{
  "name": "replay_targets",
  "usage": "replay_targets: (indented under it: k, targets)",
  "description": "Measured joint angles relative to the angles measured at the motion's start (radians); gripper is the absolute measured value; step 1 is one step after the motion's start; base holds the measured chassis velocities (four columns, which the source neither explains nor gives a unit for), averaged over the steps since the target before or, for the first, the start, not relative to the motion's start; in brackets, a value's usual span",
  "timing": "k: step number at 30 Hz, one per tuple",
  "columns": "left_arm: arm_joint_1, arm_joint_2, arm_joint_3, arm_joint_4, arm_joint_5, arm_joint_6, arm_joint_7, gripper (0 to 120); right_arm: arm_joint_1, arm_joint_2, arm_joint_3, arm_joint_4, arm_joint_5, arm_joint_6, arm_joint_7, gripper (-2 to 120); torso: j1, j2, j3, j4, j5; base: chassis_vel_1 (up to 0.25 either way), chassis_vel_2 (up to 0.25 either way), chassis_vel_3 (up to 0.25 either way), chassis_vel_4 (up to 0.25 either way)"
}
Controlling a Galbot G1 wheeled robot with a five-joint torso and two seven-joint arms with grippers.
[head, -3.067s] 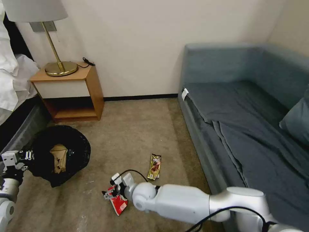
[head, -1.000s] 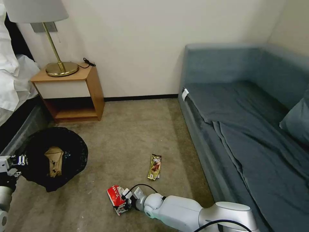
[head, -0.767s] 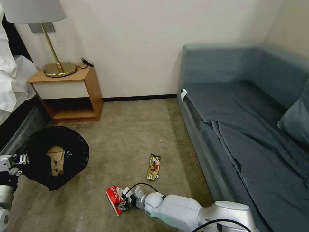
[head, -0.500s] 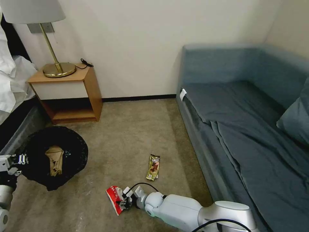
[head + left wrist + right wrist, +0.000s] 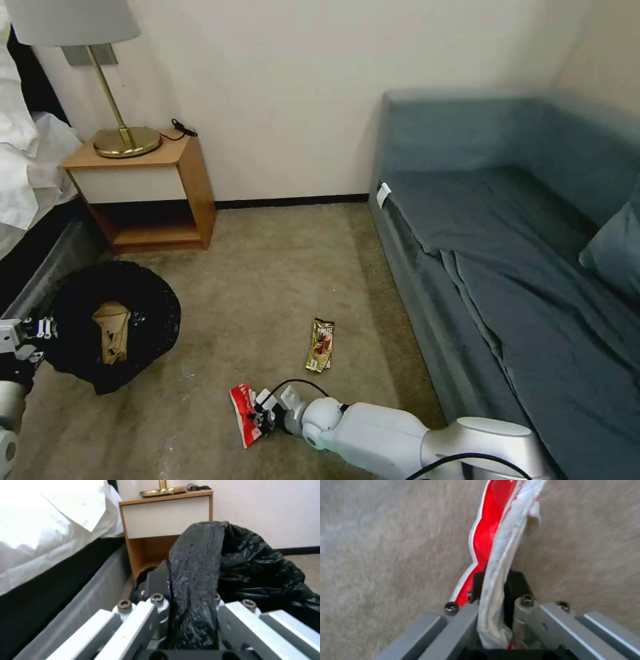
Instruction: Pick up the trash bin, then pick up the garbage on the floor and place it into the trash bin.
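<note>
**Red wrapper pinched, bin held ready**

Red foil with white lettering is what the right gripper (image 5: 257,420) has hold of, low over the carpet (image 5: 267,280). Its fingers (image 5: 460,620) are clenched on one end of the red wrapper (image 5: 493,537), and the rest of it sticks out beyond the fingertips, standing on edge and twisted. It looks feather-light and limp, crinkly and a bit slick, so I'd judge a pinch deep on the crimped end, as here, to be the safest hold; a grip nearer the loose middle would likely let it fold or slide out.

Off to the other side, the left gripper (image 5: 23,330) has its fingers (image 5: 133,615) closed over the rim of the trash bin (image 5: 113,320), with a thick fold of black bag (image 5: 195,580) squeezed between them. The bin tips its mouth open just past those fingertips, and a tan paper bag (image 5: 110,330) already lies inside. That rim seems stiff enough to carry by, though the liner is slippery and could creep.

Well beyond the right fingers, toward the blue sofa (image 5: 507,267), a brown-gold snack wrapper (image 5: 321,345) lies flat on the carpet, not yet collected. It should handle much like the red one. A nightstand (image 5: 143,190) with a brass lamp (image 5: 107,80) stands behind the bin.
</note>
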Motion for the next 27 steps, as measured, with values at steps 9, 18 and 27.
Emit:
replay_targets:
  k: [9, 18, 27]
  targets:
    - [-0.026, 0.0, 0.032, 0.015, 0.006, -0.001, 0.0, 6, 0.034, -0.058, 0.078, 0.16, 0.017, -0.016, 0.041, 0, 0.0, 0.0, 0.0, -0.0001, 0.0001, 0.0, 0.0, 0.0, 0.0]
    - [-0.054, -0.001, 0.073, 0.033, 0.02, 0.0, 0.0, 6, 0.1, -0.129, 0.18, 0.347, 0.068, -0.028, 0.074, 0, 0.0, 0.0, 0.0, -0.0002, 0.0002, 0.0, 0.0, 0.0, 0.0]
    - [-0.083, -0.006, 0.106, 0.041, 0.032, 0.011, -0.001, 6, 0.193, -0.224, 0.25, 0.483, 0.135, -0.042, 0.082, 0, 0.0, 0.0, 0.0, -0.0004, 0.0004, 0.0, 0.0, 0.0, 0.0]
